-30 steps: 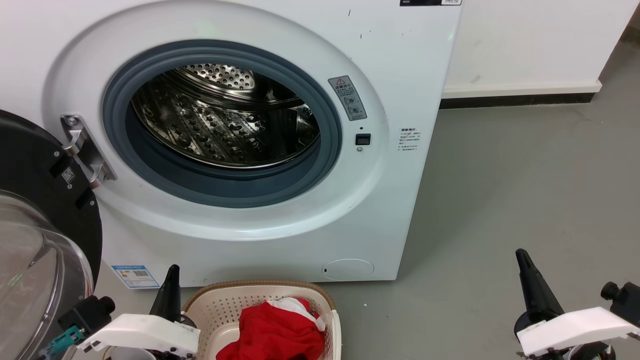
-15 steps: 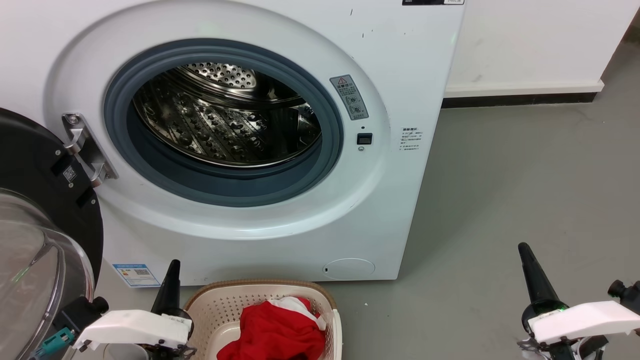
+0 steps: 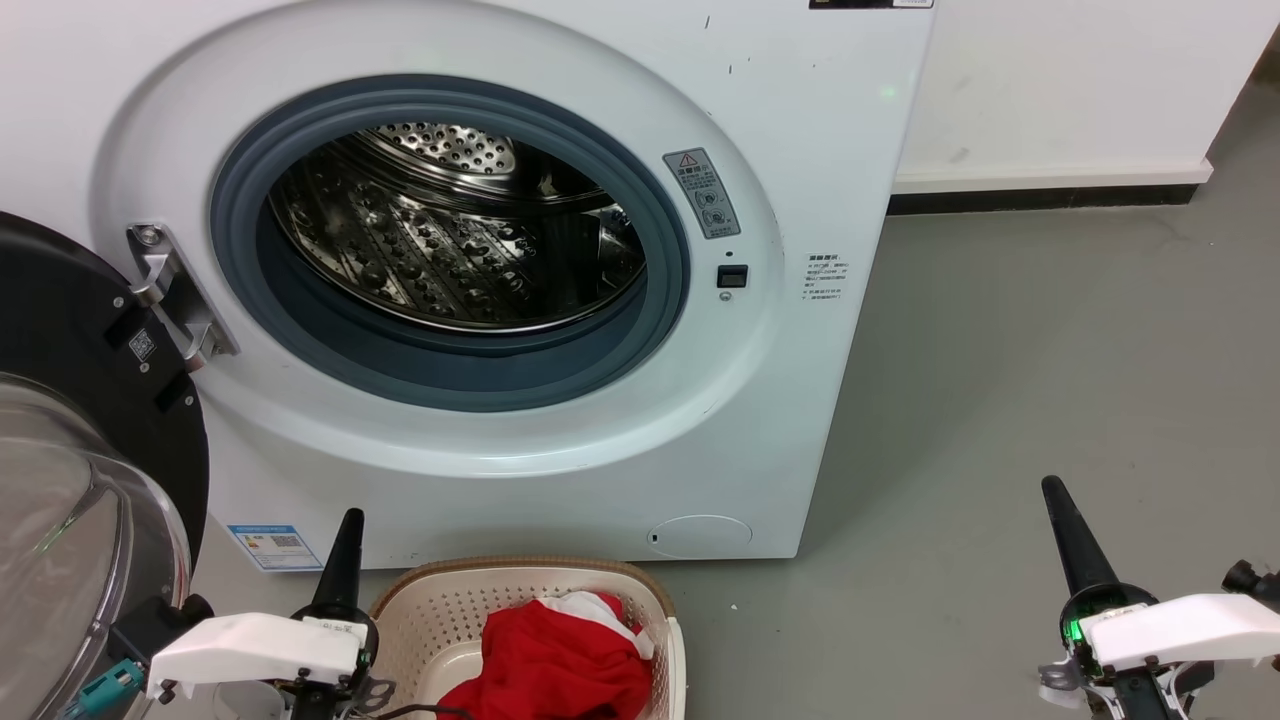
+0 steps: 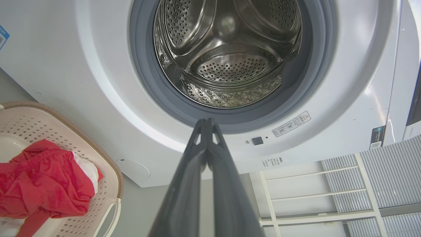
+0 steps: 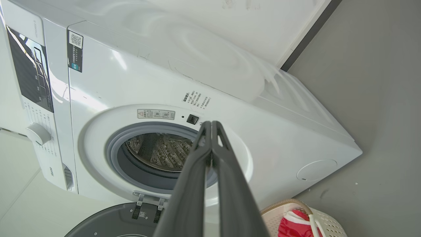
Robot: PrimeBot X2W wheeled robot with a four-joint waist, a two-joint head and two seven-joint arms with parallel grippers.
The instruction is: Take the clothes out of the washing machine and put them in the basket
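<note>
Since no fabric is seen in the drum of the washing machine, the clothes are heaped in the basket, just right of the left gripper; the right gripper is held well apart. Both are closed on nothing.

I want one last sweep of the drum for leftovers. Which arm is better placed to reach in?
Left, probably: the left tool sits below the drum opening, pointing into it, beside the basket. The right tool is off past the machine's side, over floor.
</note>
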